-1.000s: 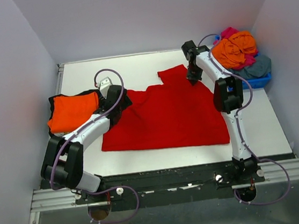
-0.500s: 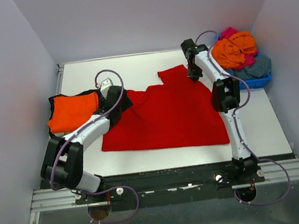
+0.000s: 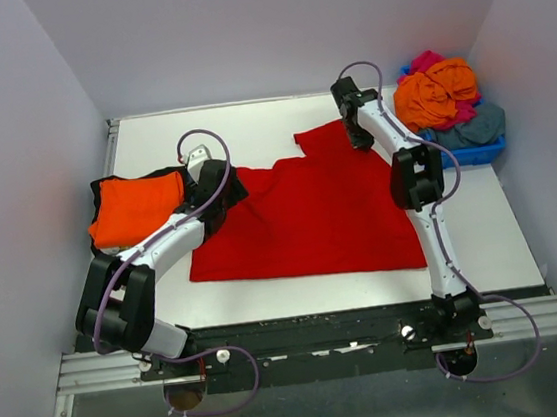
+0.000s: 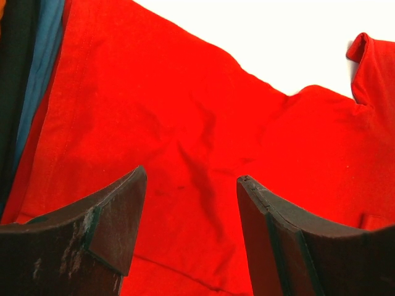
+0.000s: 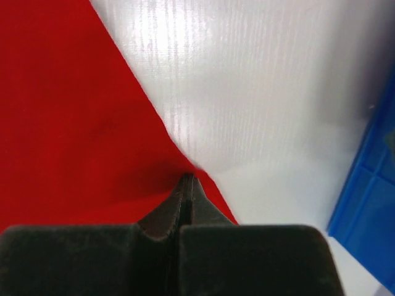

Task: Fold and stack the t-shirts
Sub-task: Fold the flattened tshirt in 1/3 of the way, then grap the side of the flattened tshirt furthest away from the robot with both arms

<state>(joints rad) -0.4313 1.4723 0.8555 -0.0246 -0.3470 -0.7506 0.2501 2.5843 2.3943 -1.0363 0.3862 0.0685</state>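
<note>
1. Red shirt [image 3: 309,215], spread flat mid-worktop [image 3: 249,126]. Its longer run lies left to right, parallel with the near edge. One sleeve points at the far edge.
2. Right claw [image 5: 187,179] is pressed shut, tips seemingly pinching the shirt's right-hand edge by that far sleeve. Bare worktop lies just beyond, with the blue bin [image 3: 483,152] near, in the far right corner.
3. Left claw [image 4: 191,182] stands wide and holds nothing. It hovers over the shirt's hem end, cloth directly under the gap.
4. Folded orange shirt [image 3: 135,207] sits at the left edge, just beside the left claw.
5. Judgement: the shirt's far side has one end gripped. The left claw likely needs only a straight drop and a pinch.
</note>
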